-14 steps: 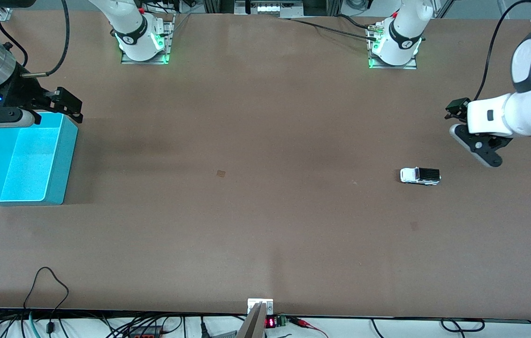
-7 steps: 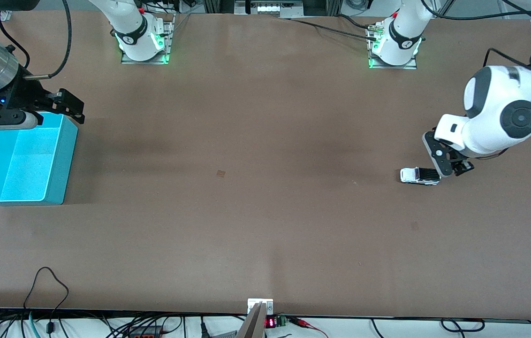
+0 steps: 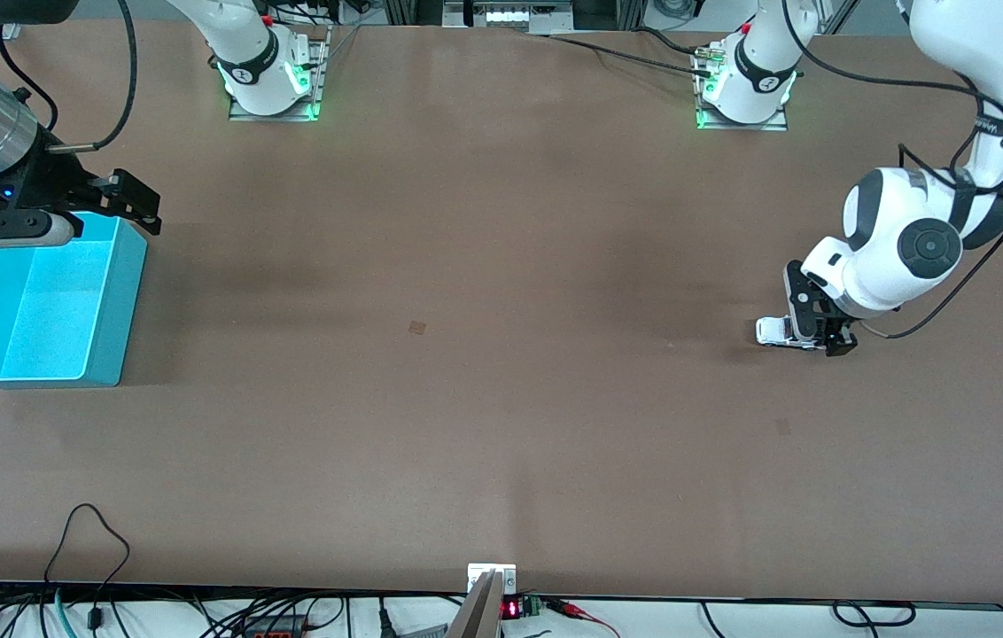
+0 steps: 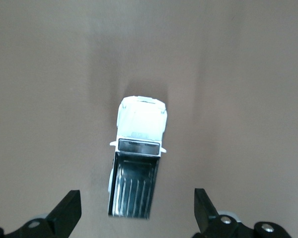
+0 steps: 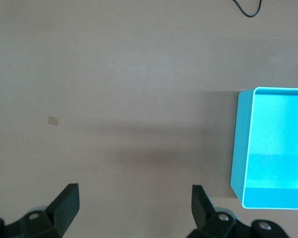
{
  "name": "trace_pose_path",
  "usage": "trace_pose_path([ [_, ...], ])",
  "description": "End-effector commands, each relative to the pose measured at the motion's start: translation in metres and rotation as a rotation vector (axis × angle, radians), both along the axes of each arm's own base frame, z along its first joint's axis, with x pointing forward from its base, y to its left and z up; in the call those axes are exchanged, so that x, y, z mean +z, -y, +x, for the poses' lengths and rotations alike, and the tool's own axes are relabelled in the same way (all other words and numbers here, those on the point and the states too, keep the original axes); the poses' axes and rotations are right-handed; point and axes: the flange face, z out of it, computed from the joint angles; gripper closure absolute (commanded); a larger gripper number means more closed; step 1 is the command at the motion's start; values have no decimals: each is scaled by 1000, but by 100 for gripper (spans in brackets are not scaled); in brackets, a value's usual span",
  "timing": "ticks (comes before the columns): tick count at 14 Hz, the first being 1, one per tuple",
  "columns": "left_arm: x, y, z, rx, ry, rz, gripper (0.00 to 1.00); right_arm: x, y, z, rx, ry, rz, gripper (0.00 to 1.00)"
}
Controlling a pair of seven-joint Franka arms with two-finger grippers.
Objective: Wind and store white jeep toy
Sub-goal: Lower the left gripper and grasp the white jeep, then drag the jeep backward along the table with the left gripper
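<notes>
Small white jeep toy (image 3: 774, 331) with black back part, sitting on the wide brown surface (image 3: 501, 399) toward the left arm's end, with lots of bare room all around. Left gripper (image 3: 816, 330) now down right over the jeep's black back, lowered from above a second ago; wide open, holding nothing, fingers (image 4: 65, 214) on either side of the toy. Right gripper (image 3: 67, 208) waiting wide open and empty over the rim of the turquoise plastic bin (image 3: 125, 301), unchanged. No readable writing anywhere.
</notes>
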Motion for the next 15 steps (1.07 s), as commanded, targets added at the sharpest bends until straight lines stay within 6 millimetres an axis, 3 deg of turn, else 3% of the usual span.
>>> trace_pose_path([
  [1,-20,-3,-7,-56,32,-6,0,4,2,1,3,-1,-6,0],
  [5,-39,-1,-6,-103,40,-14,29,-10,-2,8,4,-20,-4,0],
  [7,-40,-1,-6,-112,46,-15,64,-10,-1,9,4,-17,-3,0],
  [9,-40,0,-7,-101,35,-14,83,-11,-1,9,9,-18,-5,0],
  [11,-41,-3,-9,-55,-10,-8,88,-13,-2,10,9,-21,-5,0],
  [15,-43,-3,-11,10,-30,-2,89,-16,-3,11,12,-28,-4,0],
])
